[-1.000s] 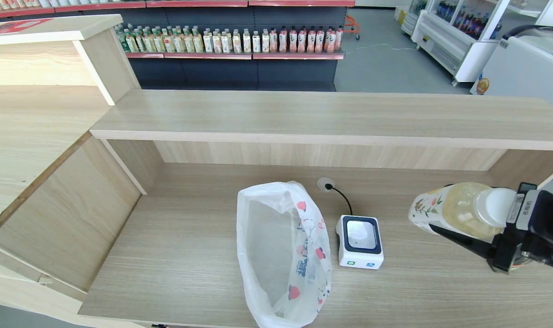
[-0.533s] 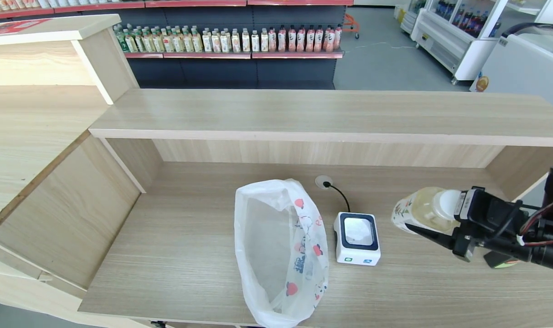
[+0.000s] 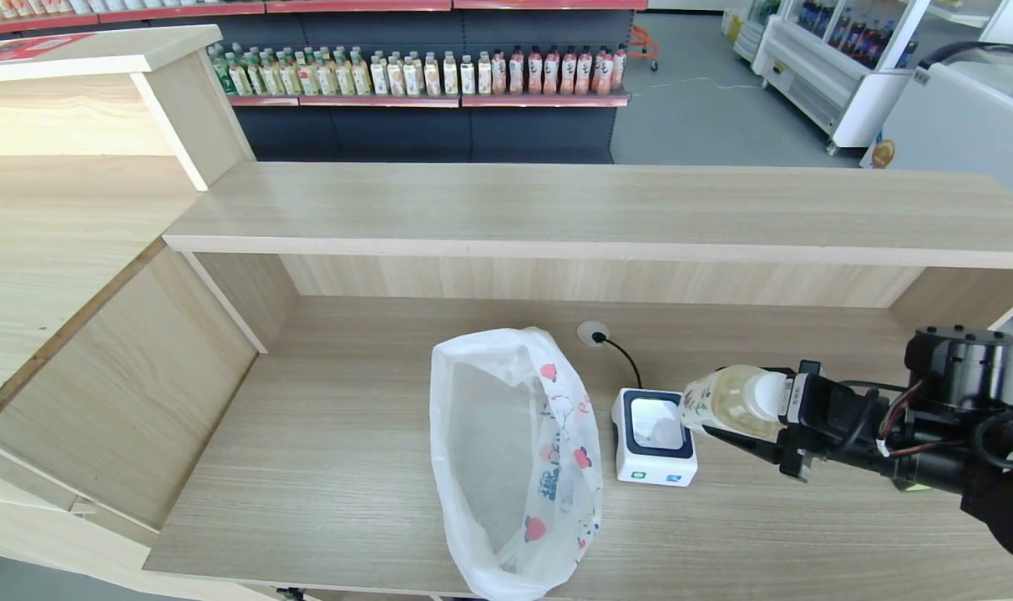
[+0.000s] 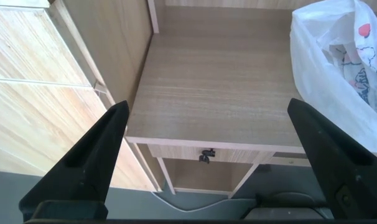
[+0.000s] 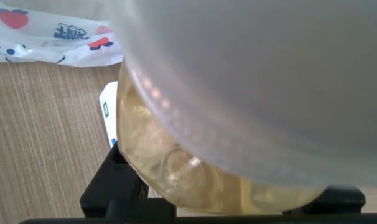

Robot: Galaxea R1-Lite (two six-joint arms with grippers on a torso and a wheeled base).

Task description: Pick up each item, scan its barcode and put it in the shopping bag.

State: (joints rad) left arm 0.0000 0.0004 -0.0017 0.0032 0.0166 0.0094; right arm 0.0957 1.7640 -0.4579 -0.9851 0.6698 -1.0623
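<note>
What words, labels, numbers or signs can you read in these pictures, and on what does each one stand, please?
No text can be read.
On the bottle: flowered label, lettering too small.
On the shopping bag: cartoon print, lettering blurred.
On the scanner: two small stickers, too small.
On the white tag of the right end effector: blurred.

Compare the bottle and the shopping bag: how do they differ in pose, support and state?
The bottle lies sideways in the air, gripped by the right tool close to the scanner; the bag rests on the counter beside the scanner. The bottle is capped and holds pale yellow drink; the bag gapes open and looks empty. The bottle is firm and smaller; the bag is limp and larger. Both are partly see-through with printed patterns.
</note>
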